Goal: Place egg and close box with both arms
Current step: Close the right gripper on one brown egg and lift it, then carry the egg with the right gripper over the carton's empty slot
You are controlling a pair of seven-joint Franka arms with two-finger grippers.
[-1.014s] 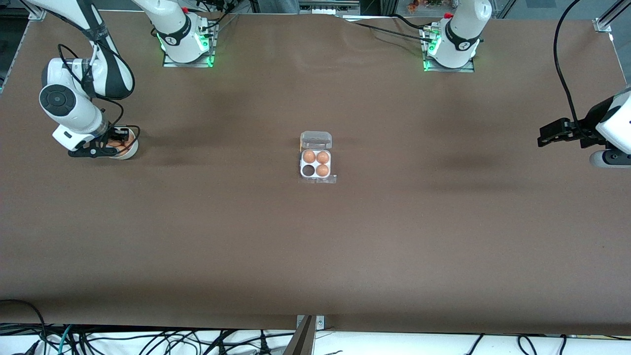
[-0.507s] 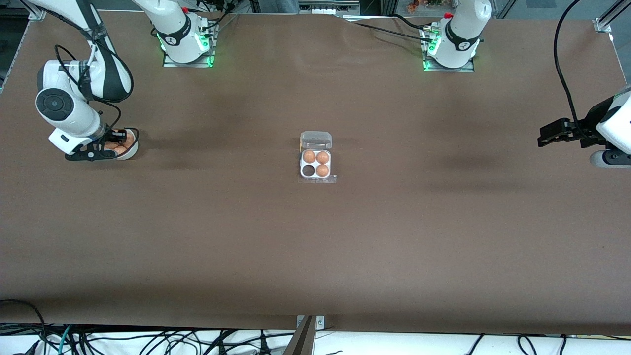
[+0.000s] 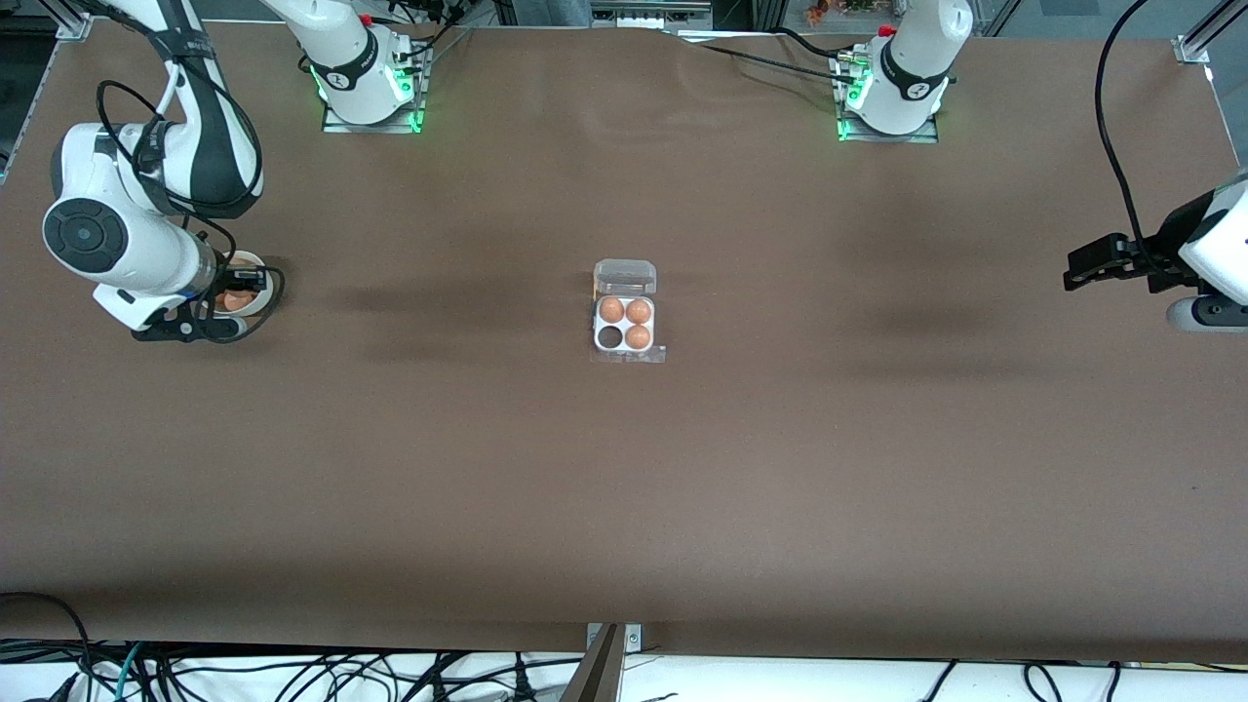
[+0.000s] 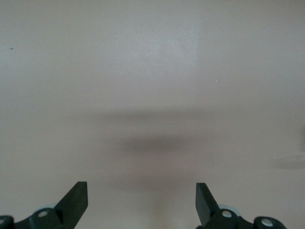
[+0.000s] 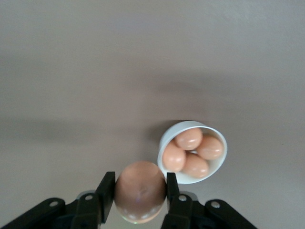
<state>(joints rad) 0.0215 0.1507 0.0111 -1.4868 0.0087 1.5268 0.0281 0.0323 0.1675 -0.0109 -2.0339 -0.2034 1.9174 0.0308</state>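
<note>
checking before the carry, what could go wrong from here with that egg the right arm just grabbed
The right gripper pinches the egg only at its sides, above the bowl of eggs, so it might slip out during the long carry to the box. Only one cell is empty, beside three seated eggs, so a slightly off placement could knock them. The clear lid stands open at the carton's edge and the gripper might catch it.

Light: even, overhead | Shadows: soft dark bands on worktop [image 3: 682,468] | Glare: none | Blur: held egg [image 5: 139,192] soft
</note>
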